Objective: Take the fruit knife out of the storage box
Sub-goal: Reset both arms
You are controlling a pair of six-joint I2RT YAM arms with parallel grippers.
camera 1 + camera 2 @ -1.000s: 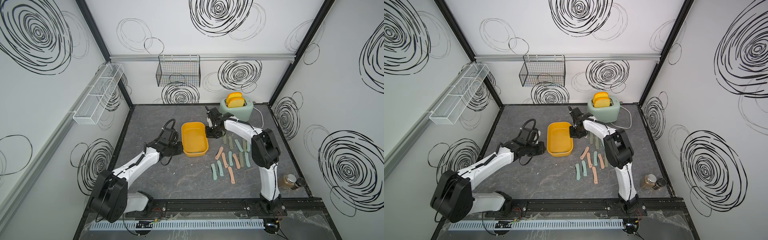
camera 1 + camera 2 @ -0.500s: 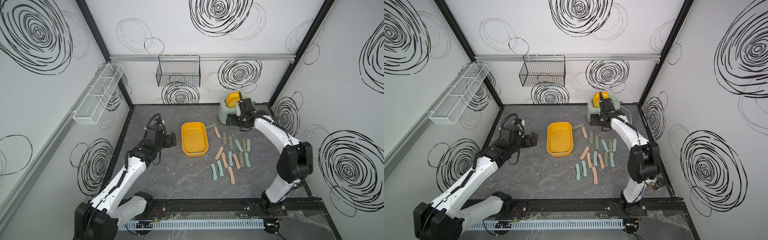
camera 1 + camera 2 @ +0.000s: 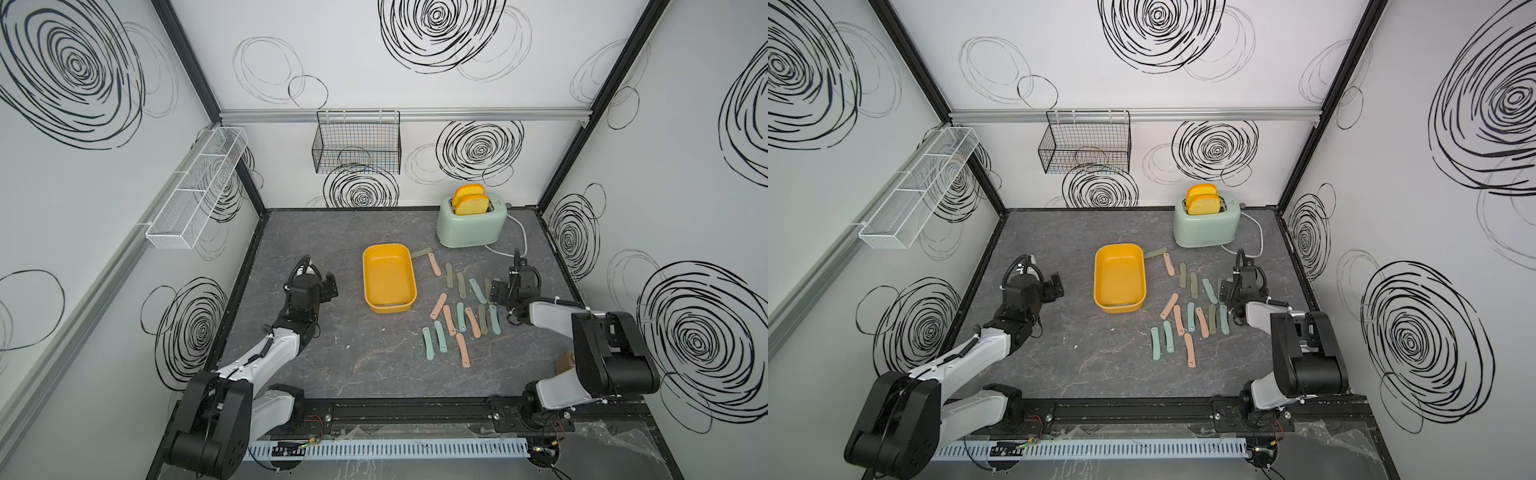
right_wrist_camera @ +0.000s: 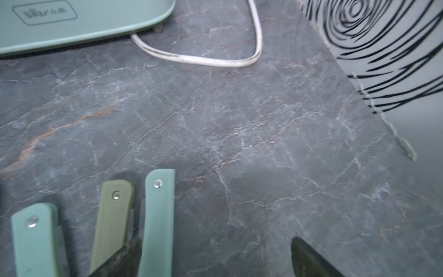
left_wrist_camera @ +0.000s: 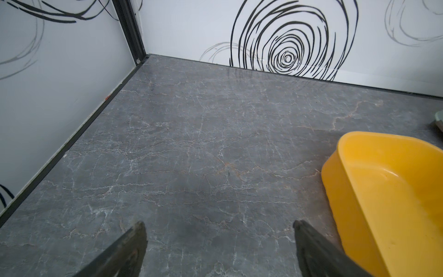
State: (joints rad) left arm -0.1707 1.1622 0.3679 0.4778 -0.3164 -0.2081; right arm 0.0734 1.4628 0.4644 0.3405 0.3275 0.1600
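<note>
While both grippers stood spread wide and empty, the left gripper hung beside the storage box and the right gripper at the far edge of the folded fruit knives strewn on the tabletop. The box looked nearly cleared; a pale sliver against its near wall might have been one last knife.
</note>
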